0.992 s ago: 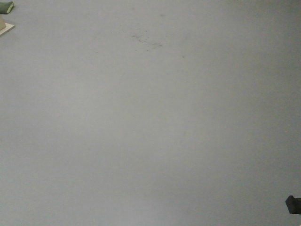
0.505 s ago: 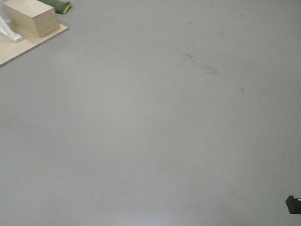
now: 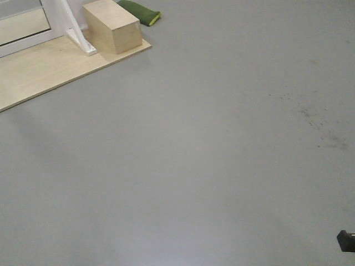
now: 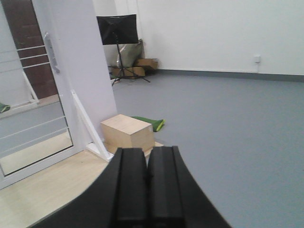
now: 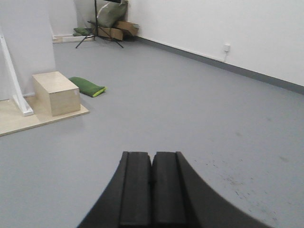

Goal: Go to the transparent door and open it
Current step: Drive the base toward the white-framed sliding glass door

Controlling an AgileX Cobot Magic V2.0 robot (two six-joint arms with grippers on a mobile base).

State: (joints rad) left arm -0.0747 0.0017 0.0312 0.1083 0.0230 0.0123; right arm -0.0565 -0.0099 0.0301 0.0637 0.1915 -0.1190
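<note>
The left jaws are pressed shut with nothing between them, and the right jaws are the same, both held low and pointing out over the grey floor (image 3: pixel 183 166). I am in the approach step: the base is swinging round to face the door, and no arm has started reaching.

In the left wrist view, the glass door (image 4: pixel 28 118) stands far left, with thin white bars across it and its grey handle (image 4: pixel 51 53) on the white stile. It is well apart from both arms. Its frame sits on a pale wooden board (image 3: pixel 50 69), with a slanted white brace (image 3: pixel 77 30), a wooden box (image 3: pixel 111 25) and a green bag (image 3: pixel 141 12) just to the right of it.

I judge that the next move is more turning to the left and then driving closer, until the handle is within reach of the left arm. Only then should those jaws open to take it. I must keep the base off the board's edge and the box.

Compared with half a second ago, the board and box have slid further in from the top-left corner of the front view. The brace and the bottom rail of the frame now show, and the dark scuffs (image 3: pixel 316 122) have drifted right.
</note>
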